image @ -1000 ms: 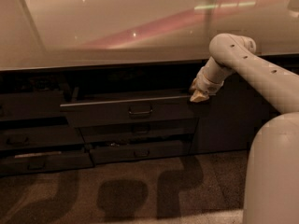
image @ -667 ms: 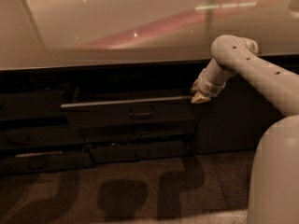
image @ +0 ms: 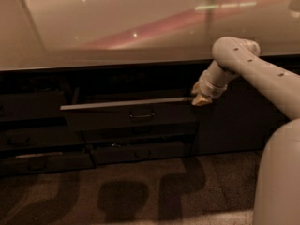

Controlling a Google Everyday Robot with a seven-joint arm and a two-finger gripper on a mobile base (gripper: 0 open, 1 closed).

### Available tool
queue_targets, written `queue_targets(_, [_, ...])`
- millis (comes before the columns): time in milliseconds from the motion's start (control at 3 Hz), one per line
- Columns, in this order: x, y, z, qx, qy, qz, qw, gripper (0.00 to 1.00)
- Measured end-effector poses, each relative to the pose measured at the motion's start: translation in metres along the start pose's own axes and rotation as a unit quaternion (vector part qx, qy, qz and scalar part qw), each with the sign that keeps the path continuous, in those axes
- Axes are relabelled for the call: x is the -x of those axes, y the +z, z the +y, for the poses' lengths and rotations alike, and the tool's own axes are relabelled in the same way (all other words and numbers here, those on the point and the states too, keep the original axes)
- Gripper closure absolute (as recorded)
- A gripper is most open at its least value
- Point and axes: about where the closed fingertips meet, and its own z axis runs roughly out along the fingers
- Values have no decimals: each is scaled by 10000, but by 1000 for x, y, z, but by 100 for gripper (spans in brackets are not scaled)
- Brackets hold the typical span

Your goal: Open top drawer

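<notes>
Dark grey and flat-fronted, the wide top drawer (image: pixel 108 118) sits beneath the glossy beige worktop (image: pixel 117 32), pulled partly out so that its pale top edge shows as a thin line. Its small dark rectangular loop handle (image: pixel 141 114) is at the centre of the front. The robot's tan-tipped tool (image: pixel 202 99), on a cream arm (image: pixel 243 62) reaching in from the right, is at the drawer's upper right corner. Whether it touches the drawer, and whether it is wide or narrow, I cannot tell. Slimmer dark drawer fronts (image: pixel 140 152) lie below, above a brown patterned carpet (image: pixel 140 191).
</notes>
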Motion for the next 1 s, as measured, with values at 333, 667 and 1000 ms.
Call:
queue_targets(333, [1,-3,-1,0,0,0,10000,100])
queue_targets(667, [0,-5,9,17,-37,-7,10000,100])
queue_targets(1000, [0,-5,9,17,-37,-7,10000,100])
